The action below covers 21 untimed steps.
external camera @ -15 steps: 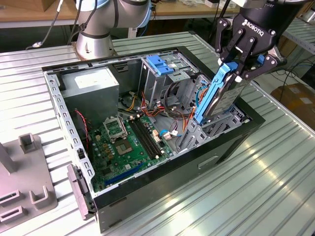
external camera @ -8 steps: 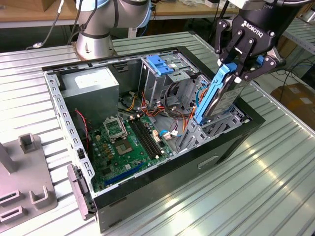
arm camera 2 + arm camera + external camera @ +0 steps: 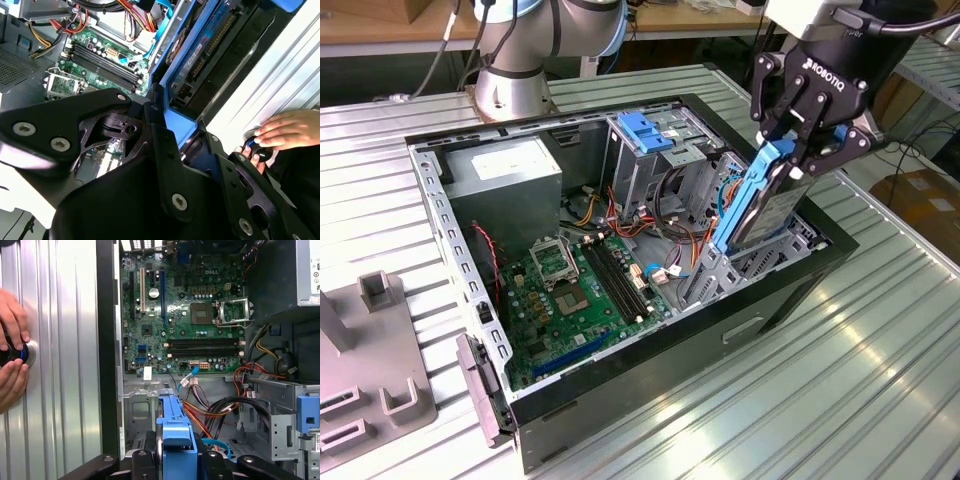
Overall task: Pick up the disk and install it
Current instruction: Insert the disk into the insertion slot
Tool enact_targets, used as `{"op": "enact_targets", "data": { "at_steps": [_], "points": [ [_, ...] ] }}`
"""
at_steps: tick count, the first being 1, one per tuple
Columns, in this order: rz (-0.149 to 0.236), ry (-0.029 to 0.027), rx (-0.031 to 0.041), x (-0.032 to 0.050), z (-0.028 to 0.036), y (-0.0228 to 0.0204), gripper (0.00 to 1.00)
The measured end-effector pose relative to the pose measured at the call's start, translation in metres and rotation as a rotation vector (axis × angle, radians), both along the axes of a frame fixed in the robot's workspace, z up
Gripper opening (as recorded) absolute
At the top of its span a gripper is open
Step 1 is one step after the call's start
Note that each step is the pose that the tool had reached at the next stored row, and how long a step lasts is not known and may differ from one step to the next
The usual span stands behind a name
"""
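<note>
pincer (image 3: 798,152) points down, pinching the disk (image 3: 763,208) by its top, tilted above the open case (image 3: 620,392).

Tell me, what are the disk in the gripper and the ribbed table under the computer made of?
Disk: dull silver-grey body, likely metal, in a smooth blue frame that looks like plastic. Table: pale ribbed slats with a bright sheen, probably aluminium, though the look leaves that open.

We see a ribbed metal table (image 3: 865,400) bearing an open computer case (image 3: 650,405), a grey fixture (image 3: 370,380) at the exterior view's left.
</note>
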State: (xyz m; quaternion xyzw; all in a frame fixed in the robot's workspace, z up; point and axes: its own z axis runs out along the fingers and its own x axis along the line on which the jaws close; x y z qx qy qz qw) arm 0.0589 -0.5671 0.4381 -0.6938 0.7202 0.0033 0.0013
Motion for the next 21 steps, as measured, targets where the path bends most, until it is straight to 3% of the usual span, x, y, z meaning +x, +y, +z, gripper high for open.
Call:
{"op": "enact_targets", "data": {
  "at_steps": [2, 7, 12, 14, 17, 21],
  "points": [
    [0.0, 0.0031, 0.0, 0.0001, -0.0023, 0.0, 0.37],
    [0.0, 0.0224, 0.0, 0.0004, -0.0123, 0.0, 0.37],
    [0.0, 0.0346, 0.0, 0.0007, -0.0182, 0.0, 0.37],
    [0.0, 0.0448, -0.0001, 0.0009, -0.023, 0.0, 0.37],
    [0.0, 0.0494, -0.0002, 0.0009, -0.0237, 0.0, 0.37],
    [0.0, 0.0505, 0.0, 0.001, -0.0238, 0.0, 0.37]
  ]
}}
